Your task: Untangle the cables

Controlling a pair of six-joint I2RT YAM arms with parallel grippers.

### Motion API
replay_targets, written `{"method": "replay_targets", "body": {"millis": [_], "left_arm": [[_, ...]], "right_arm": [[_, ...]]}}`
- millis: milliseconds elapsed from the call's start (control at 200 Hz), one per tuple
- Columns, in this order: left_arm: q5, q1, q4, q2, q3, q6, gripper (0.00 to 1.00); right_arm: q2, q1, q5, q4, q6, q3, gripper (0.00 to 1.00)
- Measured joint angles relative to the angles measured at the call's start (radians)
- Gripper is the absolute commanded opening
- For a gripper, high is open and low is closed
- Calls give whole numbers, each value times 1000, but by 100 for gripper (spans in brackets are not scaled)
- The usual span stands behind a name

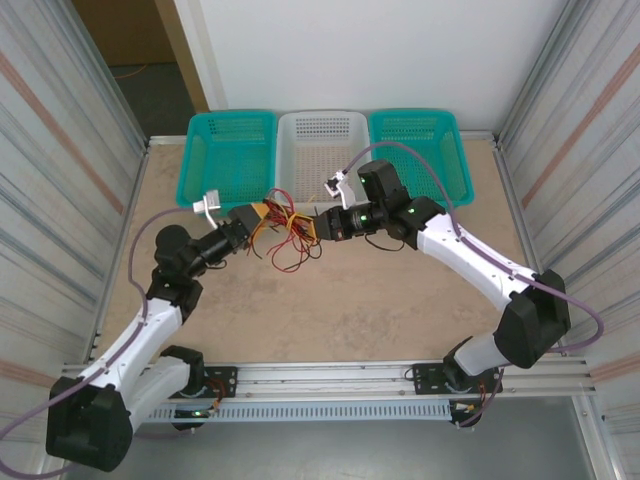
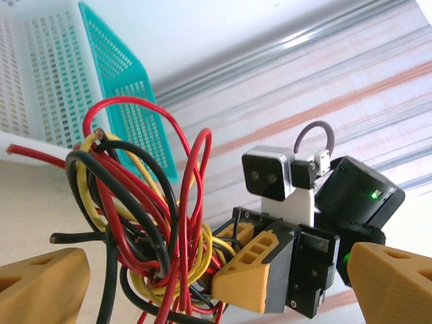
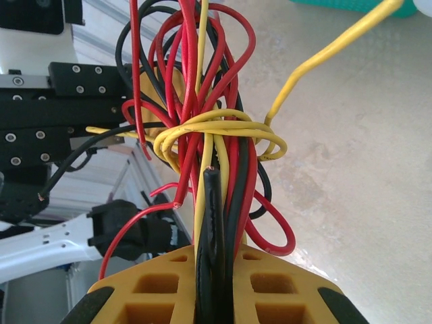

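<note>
Only the right gripper (image 3: 214, 273) pinches the cables (image 1: 287, 235), knotted mid-frame over the bench (image 1: 330, 310), with the left gripper (image 1: 260, 222) gaping wide beside them, so any tug probably just cinches that yellow loop (image 3: 223, 128) tighter.

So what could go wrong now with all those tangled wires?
1. The right gripper pinches several cables at once, so pulling might tighten the yellow loop wound around the bunch instead of freeing it.
2. The left gripper is open right beside the tangle; closing there could grab many strands, not just one.
</note>
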Motion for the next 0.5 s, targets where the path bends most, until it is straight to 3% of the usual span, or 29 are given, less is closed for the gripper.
{"method": "replay_targets", "body": {"millis": [245, 501], "left_arm": [[-24, -14, 85, 143, -9, -40, 77], [-24, -11, 215, 237, -11, -94, 30]], "right_arm": [[24, 40, -32, 82, 58, 0, 0], [44, 55, -34, 100, 86, 0, 0]]}}
